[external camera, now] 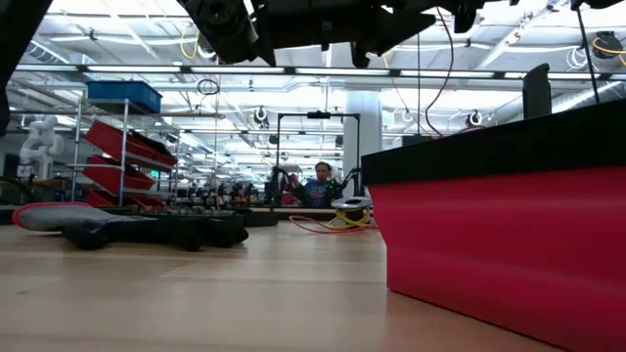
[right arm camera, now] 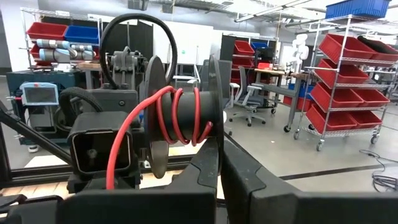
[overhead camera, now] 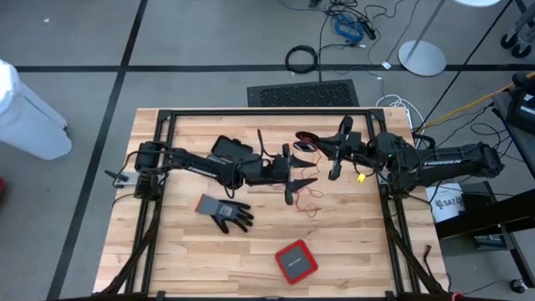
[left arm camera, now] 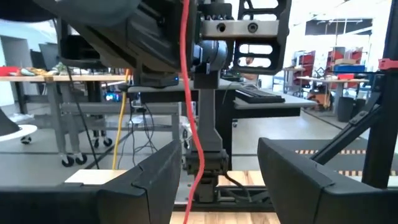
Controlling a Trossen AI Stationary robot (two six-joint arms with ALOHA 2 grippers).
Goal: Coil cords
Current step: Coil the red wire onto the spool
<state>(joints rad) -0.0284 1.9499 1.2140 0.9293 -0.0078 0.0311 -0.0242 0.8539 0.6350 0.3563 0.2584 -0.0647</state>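
While both arms meet over the middle of the wooden table (overhead camera: 251,251), the left gripper (overhead camera: 292,180) stands with fingers apart around the hanging red cord (left arm camera: 186,93), and the right gripper (overhead camera: 336,163), fingers closed, holds a dark spool (right arm camera: 180,118) wound with it.

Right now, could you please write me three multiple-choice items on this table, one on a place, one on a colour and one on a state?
1. Where does the grey glove lie?
A. near the left arm
B. under the right arm
C. on the red box

2. What colour is the wire on the spool?
A. blue
B. red
C. green

3. How does the right gripper stand?
A. wide open
B. out of view
C. shut

Answers: 1 A, the high view shows the glove below the left arm. 2 B, red wire wraps the spool. 3 C, its fingers meet in the right wrist view.
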